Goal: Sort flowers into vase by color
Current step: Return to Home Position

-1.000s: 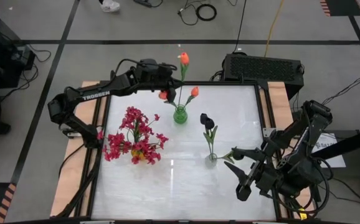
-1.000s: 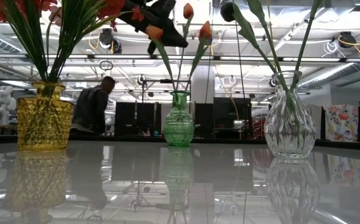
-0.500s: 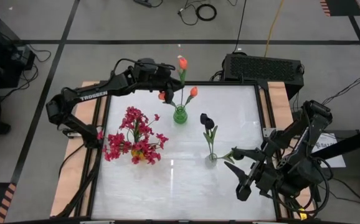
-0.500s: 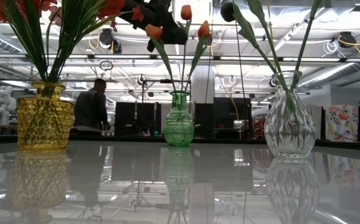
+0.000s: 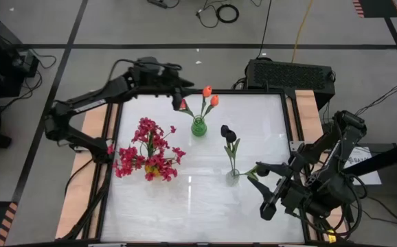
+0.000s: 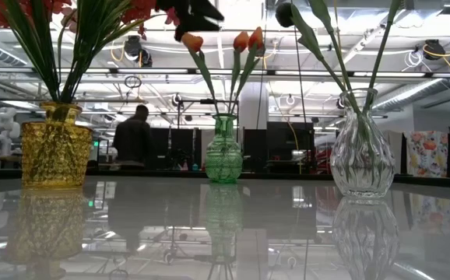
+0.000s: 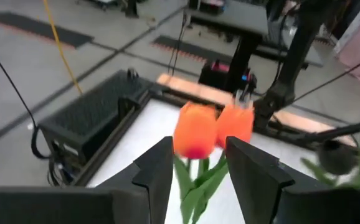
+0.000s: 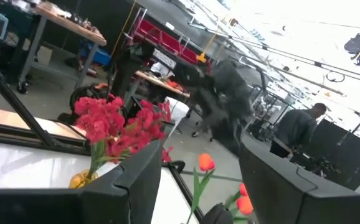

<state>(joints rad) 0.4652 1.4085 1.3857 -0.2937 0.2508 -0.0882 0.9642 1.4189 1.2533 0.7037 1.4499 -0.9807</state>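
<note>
Black case behind table; person in room beyond

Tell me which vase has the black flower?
The clear glass vase, on the right. The yellow vase holds red flowers and the green vase orange tulips.

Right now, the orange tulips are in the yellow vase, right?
No. The orange tulips are in the green vase, as the high view shows; the yellow vase holds the red flowers. The left gripper hovers open near the tulips; the right gripper waits at the table's right.
</note>
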